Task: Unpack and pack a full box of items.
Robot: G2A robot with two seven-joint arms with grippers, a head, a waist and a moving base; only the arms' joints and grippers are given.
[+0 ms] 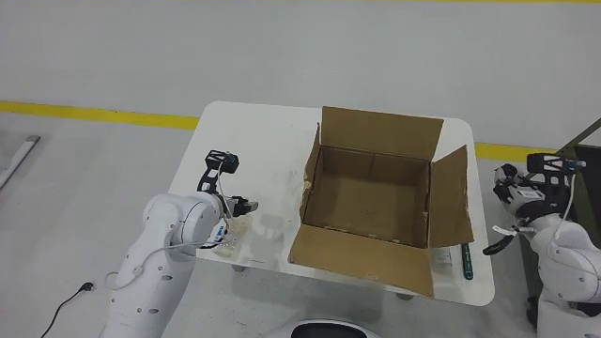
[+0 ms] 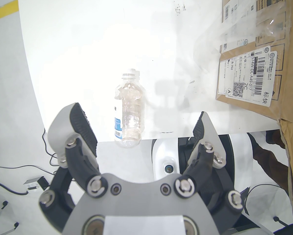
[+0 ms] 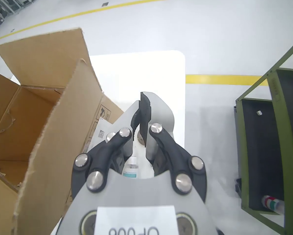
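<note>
1. The left hand is hovering released, its fingers spread wide to either side of a clear bottle. The bottle is lying on its side at the desk's 8 o'clock corner, its base right at the edge.
2. That wide spread is probably leaving room to close across the round body without nudging the bottle off the desk.
3. The cardboard box is sitting open from the desk's centre toward 3 o'clock. Its flaps are folding outward so the mouth is free, and its floor is showing bare. Unpacking looks done, and packing is not yet begun.
4. The right hand is hanging clenched on nothing at the desk's 3 o'clock edge, beside the box's flap and still moving. A small bottle is lying on the desk beneath it.
</note>
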